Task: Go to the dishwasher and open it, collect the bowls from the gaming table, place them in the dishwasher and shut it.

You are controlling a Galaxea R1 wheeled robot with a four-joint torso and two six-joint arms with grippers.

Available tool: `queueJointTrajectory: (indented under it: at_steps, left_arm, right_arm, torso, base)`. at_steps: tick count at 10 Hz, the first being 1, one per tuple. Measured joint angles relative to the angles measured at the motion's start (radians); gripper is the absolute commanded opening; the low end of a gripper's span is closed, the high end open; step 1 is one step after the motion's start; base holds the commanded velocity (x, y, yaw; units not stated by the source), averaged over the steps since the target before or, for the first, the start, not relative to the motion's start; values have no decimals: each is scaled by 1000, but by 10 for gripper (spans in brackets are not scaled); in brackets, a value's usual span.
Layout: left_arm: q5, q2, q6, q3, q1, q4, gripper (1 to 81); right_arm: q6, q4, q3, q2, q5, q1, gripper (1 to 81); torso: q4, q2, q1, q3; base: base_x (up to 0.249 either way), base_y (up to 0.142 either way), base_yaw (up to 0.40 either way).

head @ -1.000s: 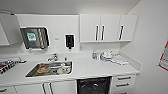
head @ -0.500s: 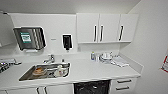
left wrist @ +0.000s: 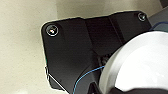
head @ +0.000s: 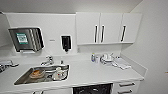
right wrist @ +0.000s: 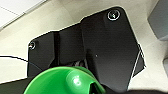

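The dishwasher [head: 92, 89] shows as a dark opening with racks under the white counter [head: 85, 75], at the head view's bottom edge, between white cabinet fronts. In the left wrist view a white bowl [left wrist: 142, 65] hangs close to the wrist above the pale floor, with my left gripper [left wrist: 130, 90] shut on its rim. A bright green bowl [right wrist: 67, 81] sits the same way in the right wrist view, with my right gripper [right wrist: 105, 89] shut on it. The gaming table is out of view.
A steel sink [head: 42, 75] holding dishes is set in the counter's left part, with a tap [head: 48, 60] behind it. Bottles and small items [head: 106, 58] stand at the back right. Wall cabinets [head: 107, 27], a paper-towel dispenser [head: 26, 38] and a soap dispenser [head: 66, 43] hang above. Drawers [head: 126, 87] are to the right of the dishwasher, cabinet doors to its left.
The whole head picture has shifted: the counter and the dishwasher opening sit lower than a second ago, so the camera has moved. Nothing on the counter has moved.
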Motion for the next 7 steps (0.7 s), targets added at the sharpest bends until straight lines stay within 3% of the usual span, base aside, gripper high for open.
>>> queueJointTrajectory:
  at_steps: [2,7]
  left_arm:
    - [1,0,0,0,0,0,10]
    - [4,0,-1,0,6,0,10]
  right_arm:
    - [0,0,0,0,-1,0,10]
    - [0,0,6,-6,1,-11,10]
  torso:
    - [0,0,0,0]
    - [0,0,1,0]
  base:
    - [103,0,0]
    - [0,0,0]
